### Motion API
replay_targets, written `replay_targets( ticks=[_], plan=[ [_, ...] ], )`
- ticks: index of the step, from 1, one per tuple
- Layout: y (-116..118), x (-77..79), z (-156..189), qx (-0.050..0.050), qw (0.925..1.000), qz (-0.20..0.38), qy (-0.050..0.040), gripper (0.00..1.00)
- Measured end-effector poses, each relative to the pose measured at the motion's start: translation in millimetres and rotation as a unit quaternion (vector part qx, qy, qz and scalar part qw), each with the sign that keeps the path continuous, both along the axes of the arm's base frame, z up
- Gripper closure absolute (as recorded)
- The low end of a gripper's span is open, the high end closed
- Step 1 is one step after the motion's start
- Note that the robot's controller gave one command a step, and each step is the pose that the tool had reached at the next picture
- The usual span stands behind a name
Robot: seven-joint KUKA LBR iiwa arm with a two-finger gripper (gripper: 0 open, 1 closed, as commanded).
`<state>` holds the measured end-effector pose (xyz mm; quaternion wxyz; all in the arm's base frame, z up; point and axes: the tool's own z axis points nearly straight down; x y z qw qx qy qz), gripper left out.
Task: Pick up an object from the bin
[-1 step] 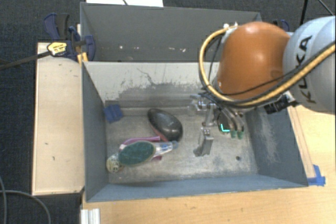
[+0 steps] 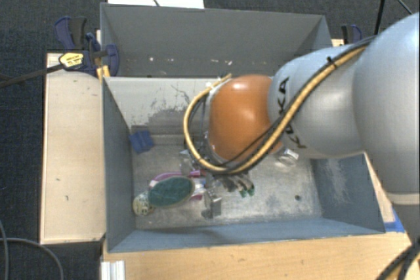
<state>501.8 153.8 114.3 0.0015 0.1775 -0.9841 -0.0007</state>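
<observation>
The hand (image 2: 212,204) hangs low in the grey metal bin (image 2: 216,42), close to the floor and near the front wall, a little left of the middle. It sits under the arm's rounded orange cover (image 2: 239,116). That cover and the dark mechanism beneath it hide most of the hand, so it cannot be told whether it is spread or pressed together.

The nearest thing is a dark green oval thing (image 2: 169,192) lying flat on the floor just to the hand's left. A pink-purple rim shows along its upper edge and at the end nearest the hand. Whether the two touch cannot be made out. At the oval's far left end, toward the front-left corner, sits a small yellowish round thing (image 2: 140,206), touching it or very nearly so.

Just right of the hand are a few small green-tipped bits (image 2: 246,191). It is unclear whether they lie loose or belong to the wrist. Behind the oval, beside the cover's left edge, is a small silvery thing (image 2: 186,157). Farther left, near the left wall and well apart from the rest, lies a small blue thing (image 2: 141,140). On the other side, a pale clear thing (image 2: 287,157) shows under the arm.

A yellow-and-black cable (image 2: 189,121) loops round the cover and runs back along the thick grey arm (image 2: 348,101), which enters from the right.
</observation>
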Motion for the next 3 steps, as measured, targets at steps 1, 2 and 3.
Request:
replay_targets(
  ticks=[1,2,3],
  plan=[
    [75,29.0,-42,0.001,0.9999,0.017,-0.0016,0.00],
    [73,29.5,-40,0.001,0.9999,0.013,-0.0029,1.00],
    [81,28.9,125,0.002,0.9998,0.019,-0.0070,1.00]
  ],
)
